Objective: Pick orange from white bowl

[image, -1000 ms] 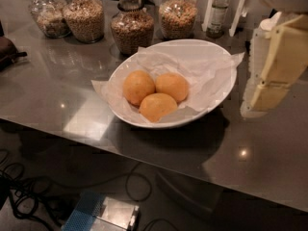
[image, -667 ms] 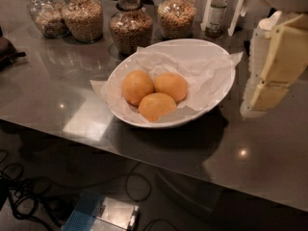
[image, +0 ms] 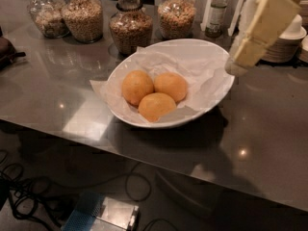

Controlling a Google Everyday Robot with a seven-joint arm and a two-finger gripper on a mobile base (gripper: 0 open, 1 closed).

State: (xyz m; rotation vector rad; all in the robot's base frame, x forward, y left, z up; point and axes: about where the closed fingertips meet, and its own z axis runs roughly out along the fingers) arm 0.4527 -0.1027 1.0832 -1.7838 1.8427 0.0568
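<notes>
A wide white bowl (image: 211,97) lined with crumpled white paper sits on the grey counter near its front edge. Three oranges lie in it: one at the left (image: 136,86), one at the right (image: 171,86), one in front (image: 157,106). My gripper (image: 237,65), cream-coloured, reaches down from the upper right. Its tip hangs well above the bowl's right rim, to the right of the oranges and apart from them.
Several glass jars of grains (image: 129,27) stand in a row behind the bowl. A small bottle (image: 216,12) and a stack of small white plates (image: 285,44) stand at the back right. A dark object (image: 7,49) lies at the left edge. Cables lie on the floor below.
The gripper has moved and tilted, and now stands over the bowl's right rim. The view has not shifted, and the bowl sits where it was. The oranges have not moved.
</notes>
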